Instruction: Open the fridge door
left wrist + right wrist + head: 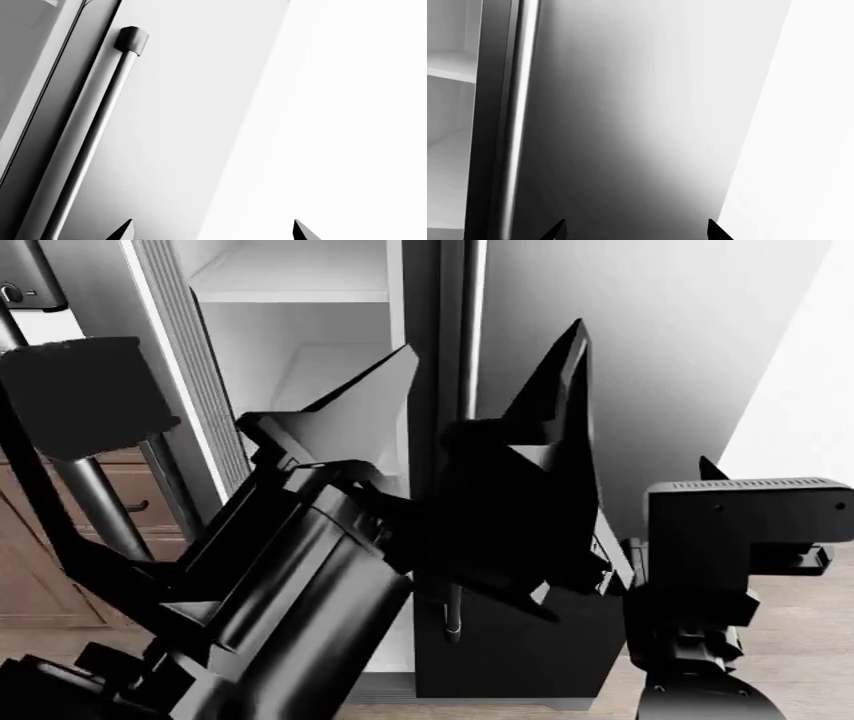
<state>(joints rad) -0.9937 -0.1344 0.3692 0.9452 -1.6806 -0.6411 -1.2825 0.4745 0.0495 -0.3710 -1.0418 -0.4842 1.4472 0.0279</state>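
- The fridge point(641, 370) fills the middle of the head view, right in front of the robot. Its left door point(147, 350) is already swung out to the left, so the white inside point(314, 360) with its shelves is on show.
- The right door is shut, glossy grey steel, with a long upright bar handle point(470, 330) along its left edge, just beside the open gap.
- The left door's own handle point(100, 500) is a grey bar on a chunky black mount, way over at the left of the head view.
- The left claw point(487, 365) is up in front of the fridge, its two pointed black fingers spread wide, one tip over the open compartment and the other over the right door. It's holding nothing.
- In the left wrist view both tips poke in at the frame edge, well apart, with a bar handle point(93, 130) and its dark end cap point(131, 40) ahead of them, not between them.
- The right claw point(635, 231) is also spread with nothing in it. Its wrist view shows the two tips far apart, facing the plain steel door point(640, 115), with the handle point(517, 115) and white shelves point(450, 70) off to one side.
- The right arm point(727, 570) sits low at the right of the head view.
- Brown wooden drawers point(54, 540) show behind the open door, and there's wood floor point(814, 640) at bottom right.
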